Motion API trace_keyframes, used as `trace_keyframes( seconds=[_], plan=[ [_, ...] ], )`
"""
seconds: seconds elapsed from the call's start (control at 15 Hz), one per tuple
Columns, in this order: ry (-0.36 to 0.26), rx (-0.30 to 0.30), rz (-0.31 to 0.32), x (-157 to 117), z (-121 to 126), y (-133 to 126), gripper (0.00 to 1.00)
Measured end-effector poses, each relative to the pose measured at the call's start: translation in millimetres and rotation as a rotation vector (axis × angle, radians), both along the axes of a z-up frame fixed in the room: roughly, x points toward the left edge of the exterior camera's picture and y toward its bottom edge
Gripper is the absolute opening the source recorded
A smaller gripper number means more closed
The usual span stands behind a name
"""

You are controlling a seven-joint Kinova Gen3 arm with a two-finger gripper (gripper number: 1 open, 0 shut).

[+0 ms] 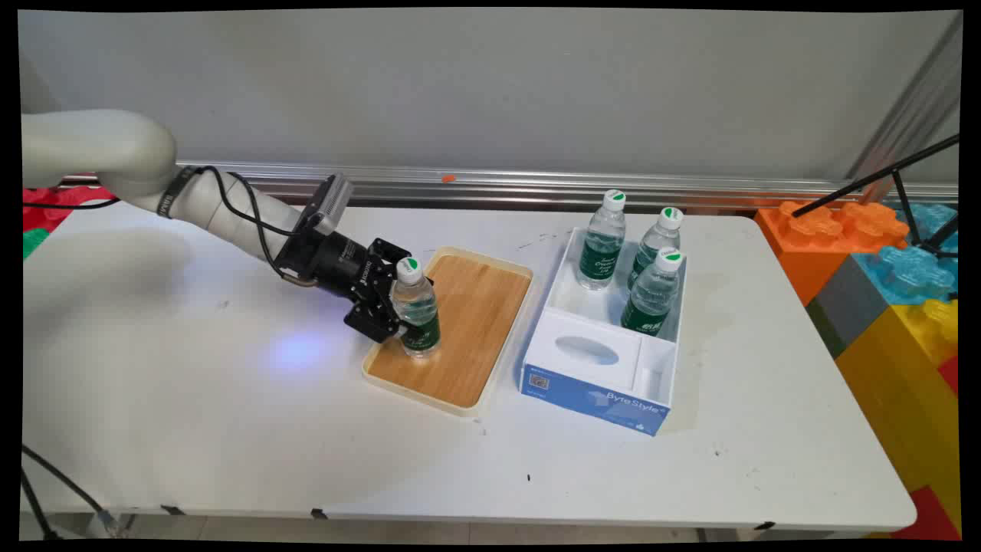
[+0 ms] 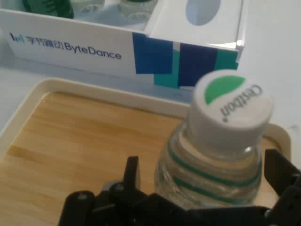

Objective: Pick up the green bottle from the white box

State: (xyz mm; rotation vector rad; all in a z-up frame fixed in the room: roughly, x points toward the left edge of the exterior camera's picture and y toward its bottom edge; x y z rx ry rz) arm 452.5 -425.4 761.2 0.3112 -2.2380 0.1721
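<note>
White table: wooden tray at centre, ByteStyle box just beside, R side

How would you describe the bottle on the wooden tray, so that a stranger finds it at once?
On the white table, left of the blue-and-white box, lies a wooden tray. The water bottle stands upright near the tray's left edge, between the claw fingers. The other three bottles stand in the box; this one alone is on the tray.
</note>
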Motion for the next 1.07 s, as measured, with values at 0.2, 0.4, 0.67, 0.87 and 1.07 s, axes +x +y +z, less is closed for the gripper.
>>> trace_keyframes(
  seconds=[0.2, 0.4, 0.67, 0.87, 1.07],
  plan=[
    [-0.004, 0.004, -0.004, 2, 6, 1, 1.0],
    [-0.016, -0.007, -0.01, 2, 23, 2, 1.0],
    [-0.048, -0.043, 0.009, 0, 65, 3, 1.0],
    [-0.065, -0.057, 0.022, -6, 93, 3, 1.0],
    [-0.085, -0.066, 0.048, -21, 120, -2, 1.0]
  ],
)
